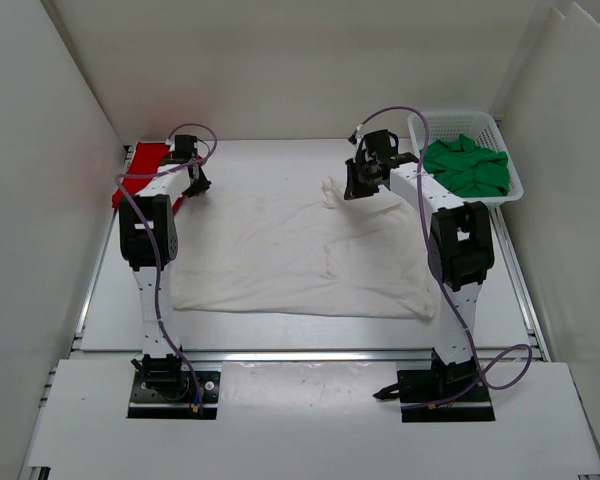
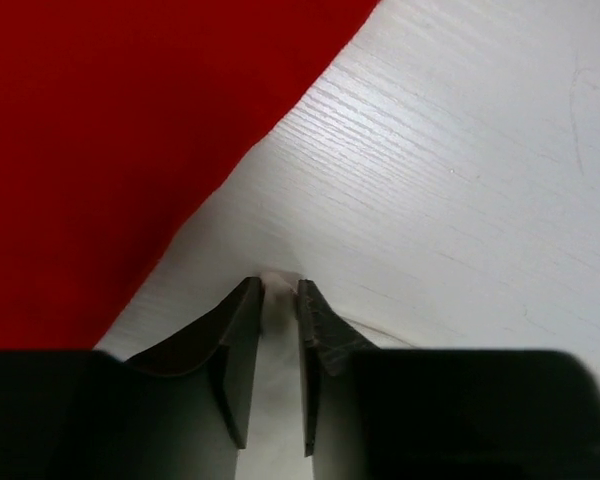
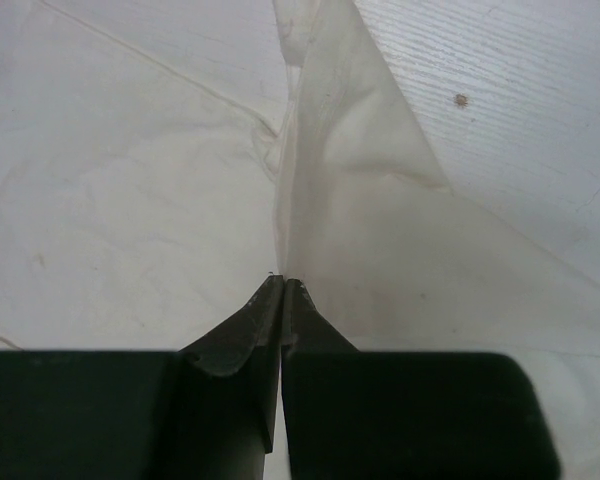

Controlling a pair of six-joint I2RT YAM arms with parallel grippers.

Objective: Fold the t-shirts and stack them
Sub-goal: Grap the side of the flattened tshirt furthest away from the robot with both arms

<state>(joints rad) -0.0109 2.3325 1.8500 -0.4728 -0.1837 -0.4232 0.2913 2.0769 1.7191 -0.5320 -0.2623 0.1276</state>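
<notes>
- The white t-shirt is the garment being worked on. It is lying spread across the middle of the table, mostly flat and lightly wrinkled, with its far left corner and a point along its far edge being gathered up.
- The left gripper is being held closed on the shirt's far left corner. In the left wrist view, a sliver of white cloth is being squeezed between the two nearly touching fingers.
- The right gripper is being pressed fully together on the far edge, well short of the right corner. A ridge of white fabric is being drawn up from the table into the fingertips.
- The red t-shirt is lying at the far left edge of the table, just beside the left gripper. In the left wrist view it is being shown as smooth, with a straight edge. From this it is being judged as already folded, though part of it is hidden by the arm.
- The green t-shirt is sitting crumpled in the basket at the far right, and it is not being touched by either arm.
- Progress is being judged as early to middling:
  - One shirt is probably folded.
  - The white one is only at its first fold, with the far left corner and a point along the far edge being gripped.
  - The green one is being left wholly unfolded.
  - No stack is being formed yet, since the three shirts are lying well apart.
</notes>
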